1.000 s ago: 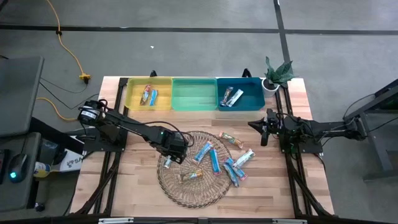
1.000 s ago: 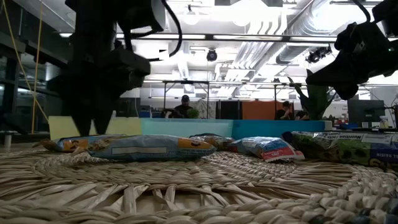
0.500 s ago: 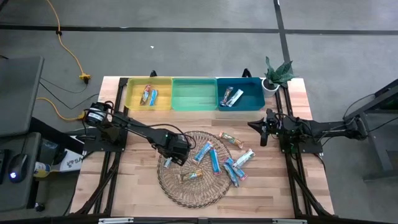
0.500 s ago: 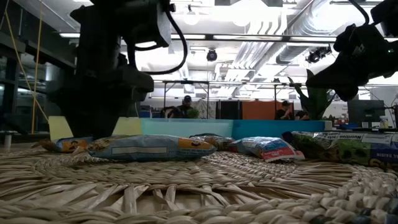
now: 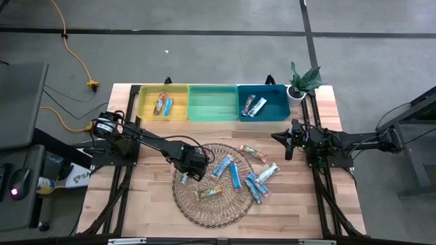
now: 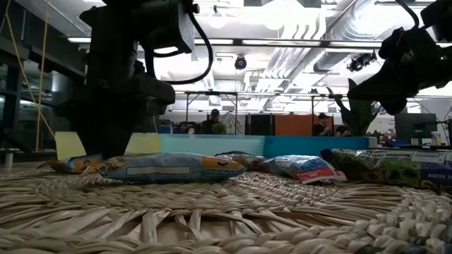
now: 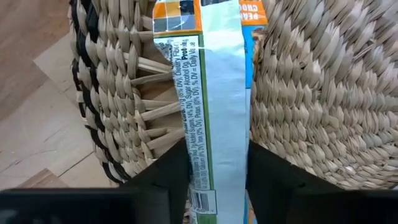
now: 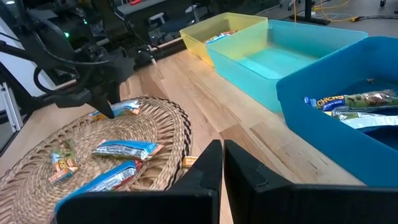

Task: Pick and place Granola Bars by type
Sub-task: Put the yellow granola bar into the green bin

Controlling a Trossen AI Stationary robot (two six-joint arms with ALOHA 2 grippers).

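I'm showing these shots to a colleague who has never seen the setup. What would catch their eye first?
Probably the round woven mat mid-table, strewn with bright granola bars. At its left edge the left gripper straddles one bar. Along the far edge sit yellow, green and blue bins; the right gripper waits beside the mat.

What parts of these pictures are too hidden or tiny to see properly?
- High view: the wrapped bar under the left gripper is covered by it.
- Left wrist view: the orange-and-white wrapped bar runs off the picture's edges.
- High view: print on the small bars in the yellow plastic bin is too small.
- Low view: the dark left arm hides the bar behind it.
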